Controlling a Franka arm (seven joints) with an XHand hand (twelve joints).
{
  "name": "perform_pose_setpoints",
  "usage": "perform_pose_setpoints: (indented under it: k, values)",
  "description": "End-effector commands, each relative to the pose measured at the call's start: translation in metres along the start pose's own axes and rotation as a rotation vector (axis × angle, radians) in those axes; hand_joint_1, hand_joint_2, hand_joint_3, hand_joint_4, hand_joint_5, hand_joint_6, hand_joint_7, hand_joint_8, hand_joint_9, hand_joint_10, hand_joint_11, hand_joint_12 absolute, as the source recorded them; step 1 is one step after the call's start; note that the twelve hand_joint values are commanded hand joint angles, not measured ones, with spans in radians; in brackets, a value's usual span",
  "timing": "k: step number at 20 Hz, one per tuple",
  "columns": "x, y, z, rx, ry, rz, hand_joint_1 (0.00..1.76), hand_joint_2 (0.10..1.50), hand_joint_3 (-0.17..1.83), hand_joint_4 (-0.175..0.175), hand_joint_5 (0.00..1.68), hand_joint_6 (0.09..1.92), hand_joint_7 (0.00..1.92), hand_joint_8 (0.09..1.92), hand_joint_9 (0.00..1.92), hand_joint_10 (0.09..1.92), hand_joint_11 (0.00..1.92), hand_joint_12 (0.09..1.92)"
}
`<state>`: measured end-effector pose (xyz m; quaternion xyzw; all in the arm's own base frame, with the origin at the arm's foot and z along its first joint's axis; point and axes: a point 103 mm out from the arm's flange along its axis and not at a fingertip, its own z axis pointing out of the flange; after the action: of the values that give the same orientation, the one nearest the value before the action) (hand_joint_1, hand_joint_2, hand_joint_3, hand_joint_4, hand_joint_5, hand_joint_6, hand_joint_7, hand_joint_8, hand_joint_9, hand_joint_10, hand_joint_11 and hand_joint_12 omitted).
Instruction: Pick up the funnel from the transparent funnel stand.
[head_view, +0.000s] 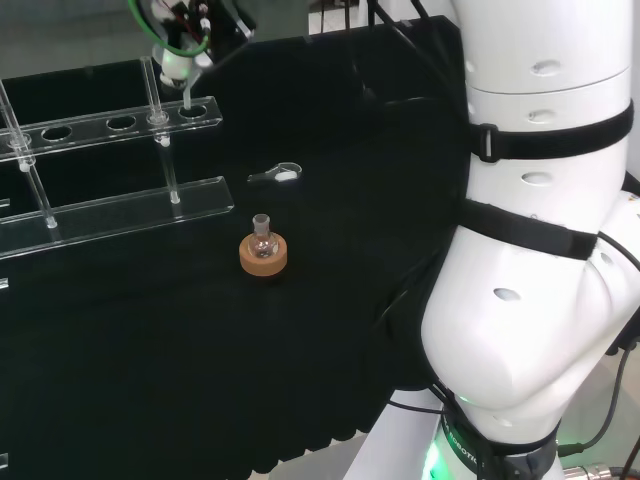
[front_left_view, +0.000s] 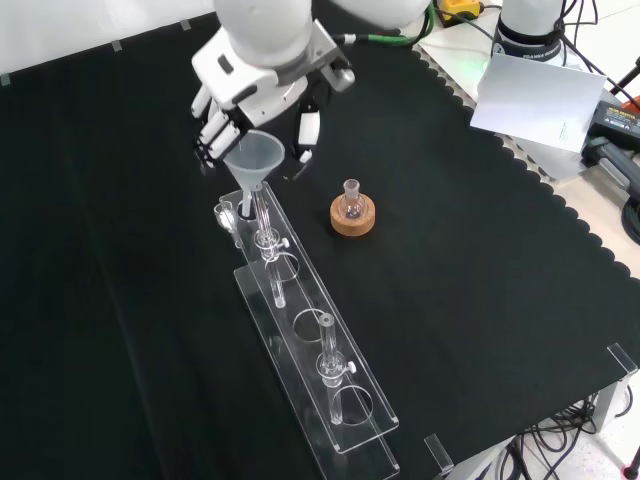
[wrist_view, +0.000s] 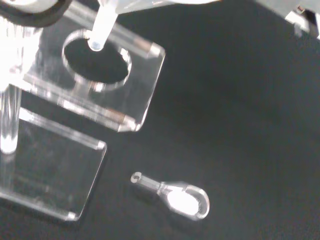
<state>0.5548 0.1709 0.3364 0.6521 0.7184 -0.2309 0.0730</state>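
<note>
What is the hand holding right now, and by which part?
The hand holds the clear funnel by its cone, fingers curled round the rim, with the stem just above the end hole of the funnel stand.

Funnel: one
Transparent funnel stand: one
Small flask: one
Cork ring: one
Small clear scoop-like piece: one
Hand: one

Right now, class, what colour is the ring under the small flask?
The stand is tan cork brown, clearest in the front view.
</note>
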Motion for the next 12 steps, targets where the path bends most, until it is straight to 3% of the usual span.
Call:
perform_pose_setpoints:
  k: [1, 12]
  values:
    - [-0.021, -0.046, -0.041, -0.027, -0.049, 0.061, 0.77, 0.81, 0.54, 0.003, 0.79, 0.68, 0.85, 0.62, 1.11, 0.37, 0.77, 1.15]
    - [-0.038, -0.114, -0.028, 0.022, -0.051, 0.130, 0.77, 0.80, 0.54, 0.009, 0.79, 0.70, 0.84, 0.61, 1.11, 0.35, 0.74, 1.17]
